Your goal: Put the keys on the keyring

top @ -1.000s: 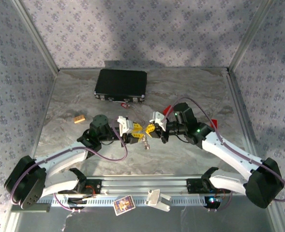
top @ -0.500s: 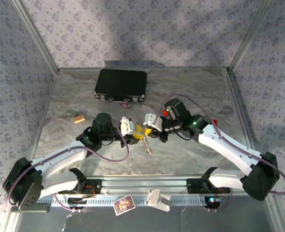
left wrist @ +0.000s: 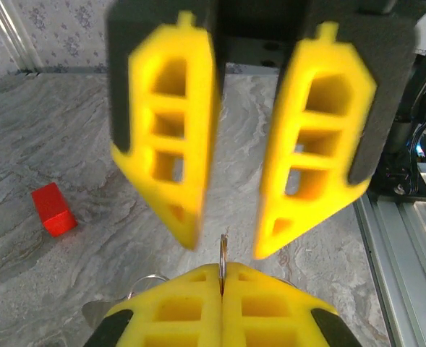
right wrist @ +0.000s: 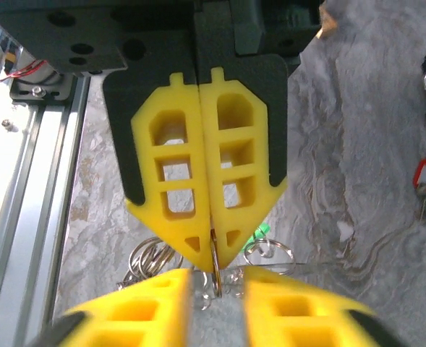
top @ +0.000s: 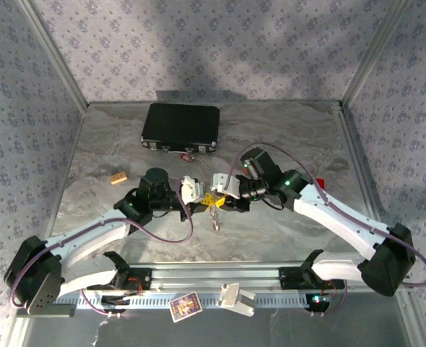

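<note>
**A:** What is seen on the counter (top: 285,130)?

**B:** A black case (top: 181,128) is set at the far side. A red block (left wrist: 53,210) is set well apart from it.

**A:** Where is the keyring?

**B:** The keyring (top: 214,214) is held up over the middle of the counter. Its thin ring is pinched edge-on by the left gripper (left wrist: 222,278), whose jaws are shut tight on it. The jaws of the right gripper (left wrist: 227,242) are parted, one on each side of the ring. Nothing is gripped by them.

**A:** And the keys?

**B:** The green key (right wrist: 258,233) is seen among the loops just beside the ring. Whether it is threaded on cannot be told. The red key (right wrist: 424,177) is found lying just beside the case.

**A:** How can this step be done well?

**B:** The ring should likely be held steady and edge-on. That way a key can be slid on without the ring being twisted.

**A:** Can any words be read?

**B:** None can be read.
</note>
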Robot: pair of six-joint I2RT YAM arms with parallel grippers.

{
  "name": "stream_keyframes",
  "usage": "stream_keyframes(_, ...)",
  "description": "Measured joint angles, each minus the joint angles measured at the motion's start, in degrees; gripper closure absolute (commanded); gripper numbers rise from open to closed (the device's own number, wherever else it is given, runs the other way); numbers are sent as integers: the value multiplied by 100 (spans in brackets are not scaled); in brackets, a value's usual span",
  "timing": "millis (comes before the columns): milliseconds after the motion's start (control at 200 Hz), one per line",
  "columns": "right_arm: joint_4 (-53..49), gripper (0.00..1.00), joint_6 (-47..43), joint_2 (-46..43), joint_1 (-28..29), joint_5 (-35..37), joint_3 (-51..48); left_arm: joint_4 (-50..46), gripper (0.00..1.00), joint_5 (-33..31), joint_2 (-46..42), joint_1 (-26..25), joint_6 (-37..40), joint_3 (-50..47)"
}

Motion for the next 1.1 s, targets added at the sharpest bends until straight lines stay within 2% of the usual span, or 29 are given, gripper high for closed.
stream_keyframes(165,728,65,345,-601,-533,-531,-817,348,100,7,-48,0,-48,-157)
stream_keyframes(475,1757,70,826,-527,-498,-953,-1266,927,100,31,-52,0,-225,-385)
stream_keyframes(765,2028,87,927,-466,-404,-955,-1266,1117,100,111,-52,0,-354,-417)
stream_keyframes(889,2022,100,935,-466,-387,-977,-1266,1137,100,90,-52,4,-398,-420)
stream_keyframes(1099,1985,100,903,-466,-358,-949,-1263,1117,100,66,-52,11,-411,-426)
